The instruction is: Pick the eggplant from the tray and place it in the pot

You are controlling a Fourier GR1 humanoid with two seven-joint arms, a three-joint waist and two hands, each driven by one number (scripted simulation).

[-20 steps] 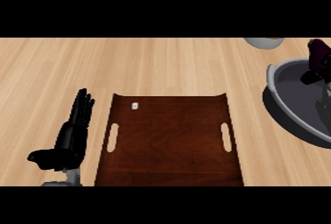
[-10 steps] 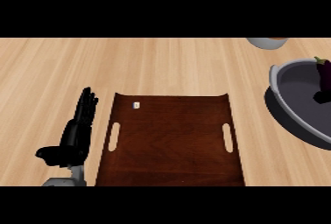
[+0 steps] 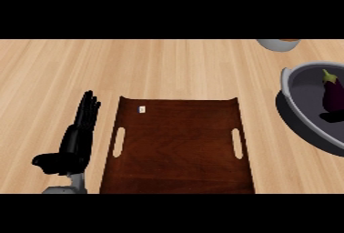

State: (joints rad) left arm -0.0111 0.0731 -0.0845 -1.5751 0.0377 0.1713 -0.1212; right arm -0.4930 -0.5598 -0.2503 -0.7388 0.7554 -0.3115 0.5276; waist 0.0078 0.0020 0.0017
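Just left of the dark wooden tray (image 3: 178, 150), the left hand (image 3: 75, 141) rests with fingers straight and holds nothing. Well right of the tray, the eggplant (image 3: 332, 96) lies inside the grey pot (image 3: 295, 113).

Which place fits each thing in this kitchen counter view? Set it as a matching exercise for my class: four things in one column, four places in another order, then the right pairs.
Things:
1. eggplant
2. tray
3. left robot hand
4. grey bowl

Places:
A. at the view's top edge, right of middle
B. inside the pot
C. in the middle of the counter
D. just left of the tray, fingers straight

Pairs: 1-B, 2-C, 3-D, 4-A
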